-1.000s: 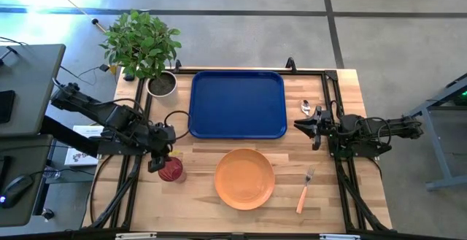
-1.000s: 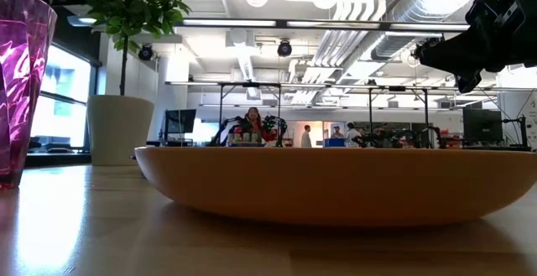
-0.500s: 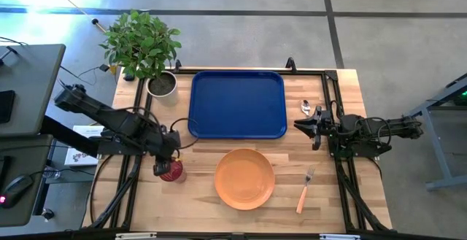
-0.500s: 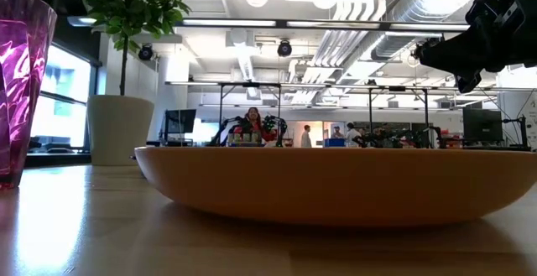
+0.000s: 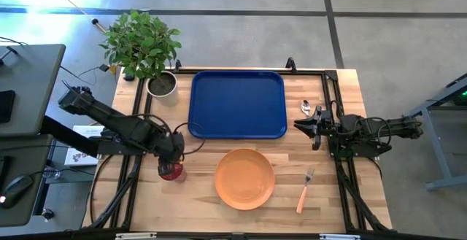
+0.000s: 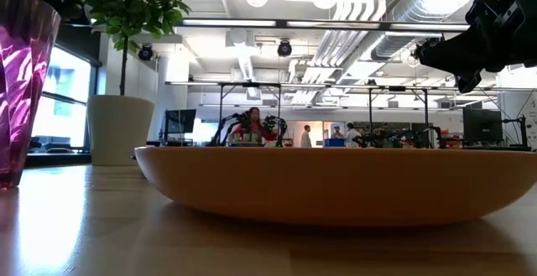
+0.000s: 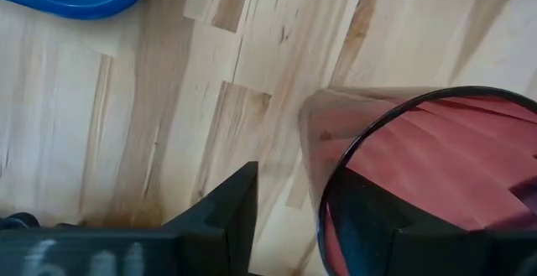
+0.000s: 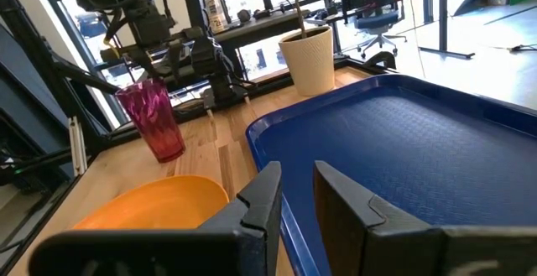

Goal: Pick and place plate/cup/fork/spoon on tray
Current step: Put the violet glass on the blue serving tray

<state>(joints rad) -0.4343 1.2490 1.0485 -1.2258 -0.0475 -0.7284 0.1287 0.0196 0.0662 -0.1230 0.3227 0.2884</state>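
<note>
spanning a pale wood table (image 5: 197,196), blue tray (image 5: 237,103), left gripper (image 5: 172,152) open astride cup (image 5: 171,171), workshop behind

Left arm: reached in from the table's left edge, stretched low toward the middle front.
Left gripper (image 5: 172,160): pointed downward, its fingers (image 7: 222,217) spread apart, one on either side of the cup's (image 5: 171,170) rim.
Right arm: folded at the table's right edge, lying level and pointing inward.
Right gripper (image 5: 300,125): hung above the table, fingers (image 8: 262,196) slightly parted, holding nothing.
</note>
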